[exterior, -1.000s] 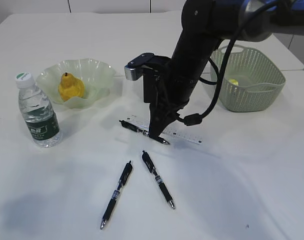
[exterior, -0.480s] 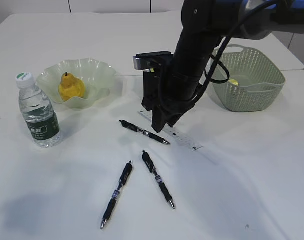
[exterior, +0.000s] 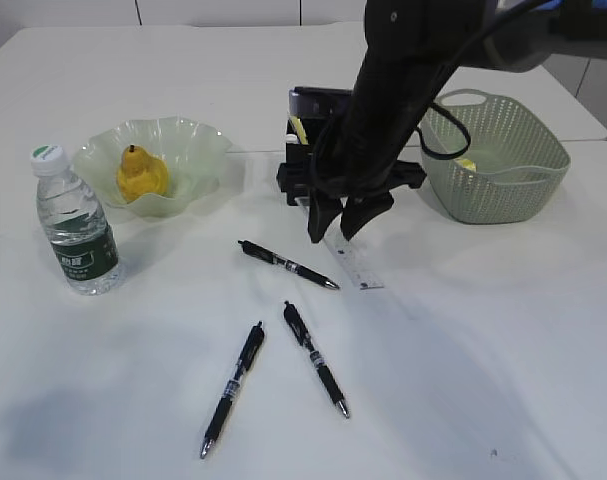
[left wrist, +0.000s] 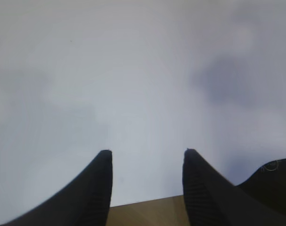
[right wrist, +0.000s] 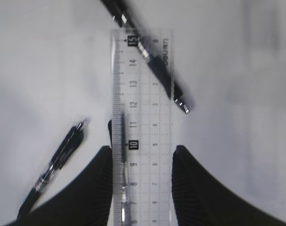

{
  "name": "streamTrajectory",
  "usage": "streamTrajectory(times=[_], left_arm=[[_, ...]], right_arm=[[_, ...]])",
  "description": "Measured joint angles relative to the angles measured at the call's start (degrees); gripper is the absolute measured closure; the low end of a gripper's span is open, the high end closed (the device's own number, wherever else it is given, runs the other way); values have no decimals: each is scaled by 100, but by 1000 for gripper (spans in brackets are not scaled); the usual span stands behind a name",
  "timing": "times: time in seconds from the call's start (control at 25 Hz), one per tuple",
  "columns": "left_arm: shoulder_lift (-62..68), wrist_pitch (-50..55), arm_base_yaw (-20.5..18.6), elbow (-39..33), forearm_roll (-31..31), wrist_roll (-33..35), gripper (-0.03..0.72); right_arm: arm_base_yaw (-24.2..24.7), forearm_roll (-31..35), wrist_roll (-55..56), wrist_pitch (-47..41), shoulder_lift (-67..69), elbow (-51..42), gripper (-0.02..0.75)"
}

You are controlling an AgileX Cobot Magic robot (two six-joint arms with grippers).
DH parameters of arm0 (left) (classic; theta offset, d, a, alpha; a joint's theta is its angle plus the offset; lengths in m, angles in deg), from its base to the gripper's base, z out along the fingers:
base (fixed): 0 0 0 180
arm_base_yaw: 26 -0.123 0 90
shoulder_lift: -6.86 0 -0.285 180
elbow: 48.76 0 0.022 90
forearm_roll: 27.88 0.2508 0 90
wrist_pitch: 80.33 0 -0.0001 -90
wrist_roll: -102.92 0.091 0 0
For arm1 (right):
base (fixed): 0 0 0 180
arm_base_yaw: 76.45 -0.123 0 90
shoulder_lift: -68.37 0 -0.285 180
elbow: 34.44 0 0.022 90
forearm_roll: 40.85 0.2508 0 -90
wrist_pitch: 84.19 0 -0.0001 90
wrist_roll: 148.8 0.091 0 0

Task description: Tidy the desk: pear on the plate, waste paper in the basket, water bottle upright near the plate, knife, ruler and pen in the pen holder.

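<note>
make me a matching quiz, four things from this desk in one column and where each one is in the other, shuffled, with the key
1. pear
2. bottle
3. ruler
4. basket

A. upright, left of the plate
B. between the right pincer's fingers
C. far right of the desk
D. on the plate

Pairs: 1-D, 2-A, 3-B, 4-C

A robot test bench in a lab or office — plain white desk [exterior: 503, 340] pushed against another white table [exterior: 183, 60], black robot arm [exterior: 403, 90] overhead, pens [exterior: 316, 358] scattered about — staged, nothing homely here.
</note>
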Motion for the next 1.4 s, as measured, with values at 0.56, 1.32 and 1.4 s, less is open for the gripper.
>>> streamTrajectory(times=[0.56, 1.32, 1.4], left_arm=[[0, 23, 0, 0, -3, 0, 348], [0, -439, 0, 0, -13, 0, 348], [0, -448, 0, 0, -13, 0, 348]], right_arm=[[0, -1559, 773, 1820, -836, 0, 425], [0, -3334, 763, 5582, -145, 0, 425], [0, -3348, 763, 5927, 16, 0, 425]])
